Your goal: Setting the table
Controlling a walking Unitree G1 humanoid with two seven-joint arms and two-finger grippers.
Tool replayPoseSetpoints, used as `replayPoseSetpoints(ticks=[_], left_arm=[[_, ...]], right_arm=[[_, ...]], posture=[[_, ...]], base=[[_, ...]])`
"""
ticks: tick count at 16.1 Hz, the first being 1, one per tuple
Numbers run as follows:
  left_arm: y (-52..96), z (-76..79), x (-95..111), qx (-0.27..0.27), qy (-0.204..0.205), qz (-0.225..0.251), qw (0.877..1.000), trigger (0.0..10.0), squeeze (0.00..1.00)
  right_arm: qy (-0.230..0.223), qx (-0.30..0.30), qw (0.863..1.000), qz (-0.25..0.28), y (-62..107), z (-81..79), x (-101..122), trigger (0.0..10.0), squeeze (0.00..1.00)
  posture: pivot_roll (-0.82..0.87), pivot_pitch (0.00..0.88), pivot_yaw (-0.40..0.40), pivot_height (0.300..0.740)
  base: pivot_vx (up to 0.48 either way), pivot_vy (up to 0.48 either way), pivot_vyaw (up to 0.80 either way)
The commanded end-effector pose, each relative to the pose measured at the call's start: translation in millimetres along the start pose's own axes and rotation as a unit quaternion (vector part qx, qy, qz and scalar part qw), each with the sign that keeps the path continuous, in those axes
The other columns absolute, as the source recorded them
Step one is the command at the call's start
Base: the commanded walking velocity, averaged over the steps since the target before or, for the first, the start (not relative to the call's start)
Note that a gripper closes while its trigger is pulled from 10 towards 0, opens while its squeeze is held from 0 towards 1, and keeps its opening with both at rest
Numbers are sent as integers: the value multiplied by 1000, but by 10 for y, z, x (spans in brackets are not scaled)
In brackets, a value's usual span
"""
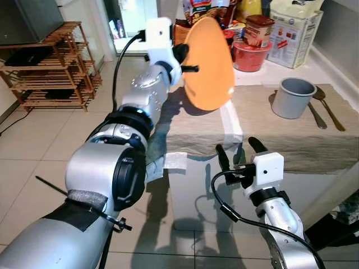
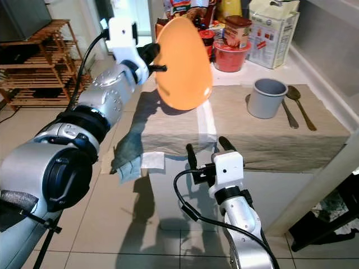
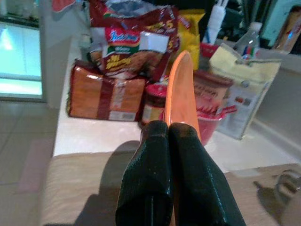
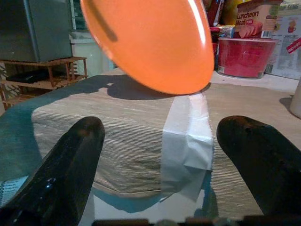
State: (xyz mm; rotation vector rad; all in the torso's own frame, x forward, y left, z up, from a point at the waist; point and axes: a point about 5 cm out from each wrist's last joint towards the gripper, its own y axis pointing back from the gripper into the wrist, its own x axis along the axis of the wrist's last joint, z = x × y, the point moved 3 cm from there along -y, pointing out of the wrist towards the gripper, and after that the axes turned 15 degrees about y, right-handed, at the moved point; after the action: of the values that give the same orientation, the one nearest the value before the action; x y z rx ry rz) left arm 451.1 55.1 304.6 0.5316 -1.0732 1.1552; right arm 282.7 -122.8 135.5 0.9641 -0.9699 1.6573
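Observation:
My left gripper (image 1: pixel 189 63) is shut on the rim of an orange plate (image 1: pixel 208 63), which hangs tilted on edge above the left part of the beige table mat (image 1: pixel 263 131). In the left wrist view the plate (image 3: pixel 182 94) runs edge-on between the black fingers (image 3: pixel 188 179). A grey cup (image 1: pixel 293 97) stands on the mat to the right, with two spoons (image 1: pixel 324 106) lying beside it. My right gripper (image 1: pixel 241 150) hovers open in front of the table's near edge, below the plate, with nothing between its fingers.
Food packets, a red tub (image 1: pixel 251 54) and a white bag (image 1: pixel 295 33) crowd the back of the table. A strip of white tape (image 1: pixel 231 123) crosses the mat. A wooden shelf rack (image 1: pixel 53 70) stands on the left across the tiled floor.

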Motion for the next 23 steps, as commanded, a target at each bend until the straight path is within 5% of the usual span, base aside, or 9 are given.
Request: replayPoseSetpoints(ticks=[1,10,17,21,23], left_arm=[[-56,251,224,-40,16,28,999,0,0],[-77,378,341,-59,21,39,997,0,0],[-76,437,538,-69,2,60,996,0,0],[-74,490,633,-80,3,69,994,0,0],[-74,517,659,-85,2,72,994,0,0]], right_arm=[[-1,1,1000,-4,8,-22,-29,10000,0],[-22,-9,1000,1,-42,-14,-5,10000,0],[-121,-40,992,16,-277,118,104,10000,0],[-262,-95,960,-19,-407,264,-48,10000,0],[-280,-103,954,-22,-434,289,-77,10000,0]], posture=[[-145,32,90,740],[-138,15,98,740],[-119,0,99,740],[-103,0,105,740],[-98,0,105,740]], base=[[0,0,0],[0,0,0],[0,0,0],[0,0,0],[0,0,0]])
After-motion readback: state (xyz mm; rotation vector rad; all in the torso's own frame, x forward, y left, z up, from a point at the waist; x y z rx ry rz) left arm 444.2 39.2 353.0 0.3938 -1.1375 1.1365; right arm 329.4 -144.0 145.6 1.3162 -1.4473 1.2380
